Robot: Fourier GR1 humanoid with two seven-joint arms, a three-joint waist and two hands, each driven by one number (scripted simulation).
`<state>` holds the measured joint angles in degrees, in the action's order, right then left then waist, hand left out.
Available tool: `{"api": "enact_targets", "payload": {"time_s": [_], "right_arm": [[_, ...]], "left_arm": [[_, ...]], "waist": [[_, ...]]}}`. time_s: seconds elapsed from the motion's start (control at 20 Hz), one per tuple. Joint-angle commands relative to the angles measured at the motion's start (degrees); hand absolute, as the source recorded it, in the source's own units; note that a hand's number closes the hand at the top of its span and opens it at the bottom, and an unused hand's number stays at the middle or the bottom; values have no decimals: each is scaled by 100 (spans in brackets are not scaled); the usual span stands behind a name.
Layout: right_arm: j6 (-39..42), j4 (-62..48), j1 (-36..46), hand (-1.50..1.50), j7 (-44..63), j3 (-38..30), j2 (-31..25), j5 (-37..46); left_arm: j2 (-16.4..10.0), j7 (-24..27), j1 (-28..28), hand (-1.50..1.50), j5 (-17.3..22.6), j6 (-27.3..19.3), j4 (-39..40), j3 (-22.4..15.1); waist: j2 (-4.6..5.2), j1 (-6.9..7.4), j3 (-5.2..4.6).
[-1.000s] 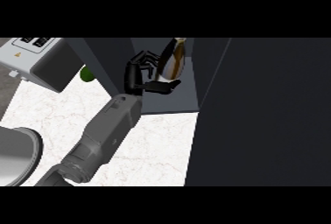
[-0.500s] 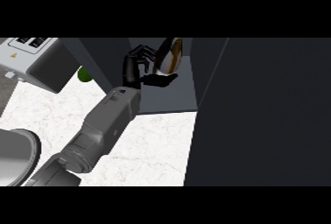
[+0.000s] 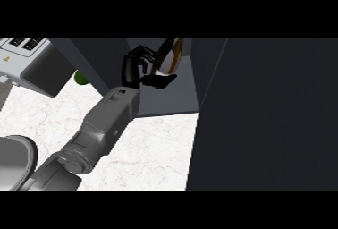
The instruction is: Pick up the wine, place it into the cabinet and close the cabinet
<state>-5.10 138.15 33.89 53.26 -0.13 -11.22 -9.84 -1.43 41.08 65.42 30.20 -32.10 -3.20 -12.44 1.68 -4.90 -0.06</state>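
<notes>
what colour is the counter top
The counter top is white with faint marble veining, seen best in the head view.

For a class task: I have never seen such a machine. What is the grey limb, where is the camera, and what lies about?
This is a humanoid robot at a kitchen counter. The camera sits in its head, looking steeply down, so only a grey forearm shows, coming in from the lower left. It ends in the black left hand, whose fingers and thumb curl round a tilted wine bottle inside the open dark cabinet. The large dark panel at right is probably its door. On the counter are a grey appliance with slots, a small green thing and, at the left edge, a grey round dish. The right hand is out of view.
</notes>
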Motion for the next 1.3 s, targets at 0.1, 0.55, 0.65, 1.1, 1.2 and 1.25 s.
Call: {"api": "enact_targets", "payload": {"time_s": [0.1, 0.55, 0.65, 1.1, 1.2, 1.25], "right_arm": [[-95, 295, -15, -150, 142, 126, 110, -90], [-1, 241, 4, -150, 120, 50, 77, -226], [-158, 155, 184, -150, 98, 192, 184, -3], [-89, 84, 312, -150, 133, 141, 174, -202], [56, -34, 206, -150, -98, 137, 192, -272], [-10, -5, 279, -150, 34, 184, 198, -240]], "left_arm": [[48, 0, -59, 150, -52, -370, 234, 14], [137, -16, -342, 150, 558, 709, -123, 654], [139, -89, -350, 150, 563, 901, -141, 645], [142, 190, -892, 150, 837, 1343, -248, 745], [142, 226, -1099, 150, 899, 1525, -260, 712], [142, 354, -1274, 150, 901, 1541, -211, 698]], "waist": [[34, -89, -7], [48, -119, -8], [49, -152, -15], [34, -334, -17], [50, -342, -13], [47, -348, -19]]}}
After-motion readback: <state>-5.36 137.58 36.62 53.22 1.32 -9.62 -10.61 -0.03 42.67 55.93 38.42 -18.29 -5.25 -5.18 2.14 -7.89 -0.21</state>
